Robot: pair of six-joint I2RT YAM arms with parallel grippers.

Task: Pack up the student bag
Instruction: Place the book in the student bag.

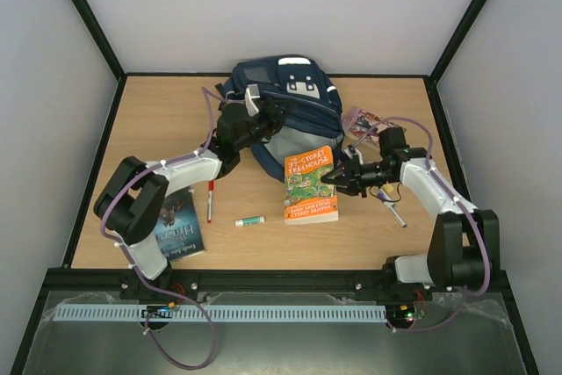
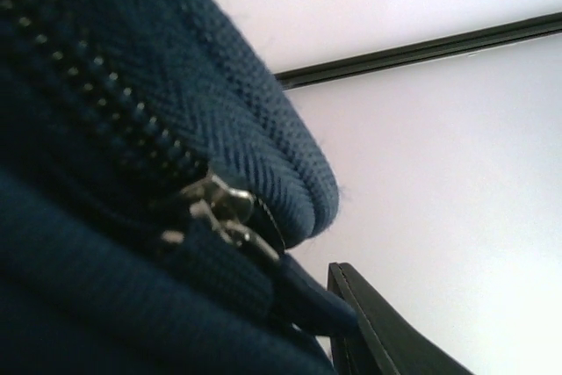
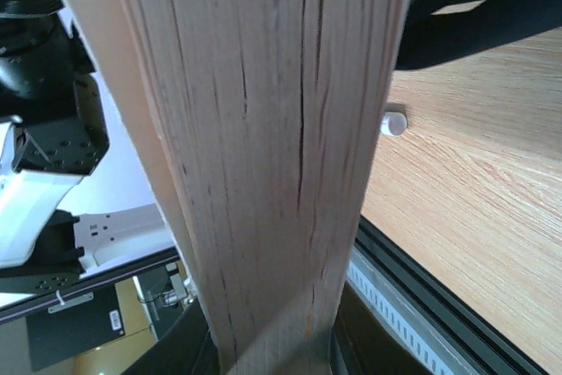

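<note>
- Two end effectors are busy. The left end effector (image 1: 263, 118) looks clamped on the student bag (image 1: 299, 94) at its near-left rim, right beside the zip (image 2: 224, 208). The right end effector (image 1: 337, 178) is clenched on the right edge of an orange book (image 1: 309, 183).
- The bag lies at the far middle of the worktop (image 1: 369, 239), mouth towards the arms, with the book's far end at that mouth.
- Its woven fabric is soft, so the opening will probably sag shut unless held. The stitched seam by the zip should give a firmer hold than a loose panel. The bag looks slack and lightly filled, and may slide when pushed.
- The back wall stands close behind the bag. A dark book (image 1: 180, 227), red pen (image 1: 210, 200) and glue stick (image 1: 249, 220) crowd the near left, so the freest path is straight in from the front.
</note>
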